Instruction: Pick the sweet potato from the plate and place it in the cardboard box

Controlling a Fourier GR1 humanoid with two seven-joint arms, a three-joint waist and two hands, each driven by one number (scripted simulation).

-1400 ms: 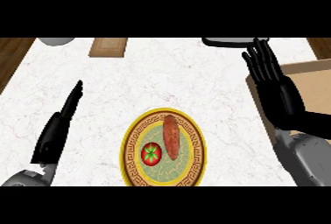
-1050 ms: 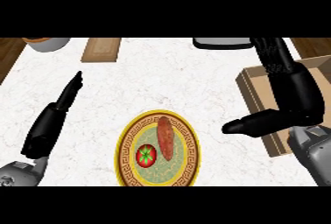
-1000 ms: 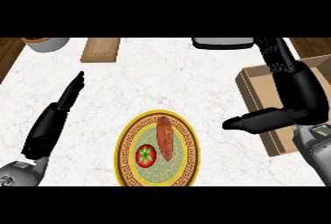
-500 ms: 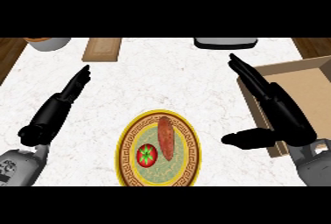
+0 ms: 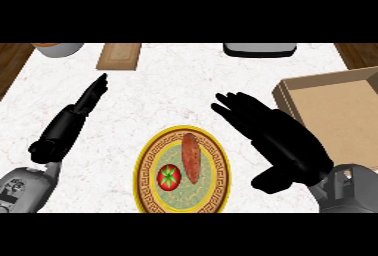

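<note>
A long reddish-brown sweet potato [image 5: 191,158] lies on a yellow-rimmed plate [image 5: 145,167] low in the middle of the counter, beside a red tomato [image 5: 169,176]. My right hand [image 5: 279,139] hovers open just right of the plate, fingers stretched toward the upper left, thumb low, holding nothing. The cardboard box [image 5: 337,105] stands open at the right edge, beyond that hand. My left hand [image 5: 72,119] rests open at the left, fingers pointing up, well clear of the plate.
A wooden board [image 5: 119,55] lies at the back left next to a grey bowl [image 5: 57,49]. A grey appliance [image 5: 259,49] sits at the back right. The marble counter ends in brown wood at both upper corners.
My right hand has swung from over the box leftward and down toward the plate. The view barely shifted, but more of the box shows. Sweet potato and tomato stay on the plate.
</note>
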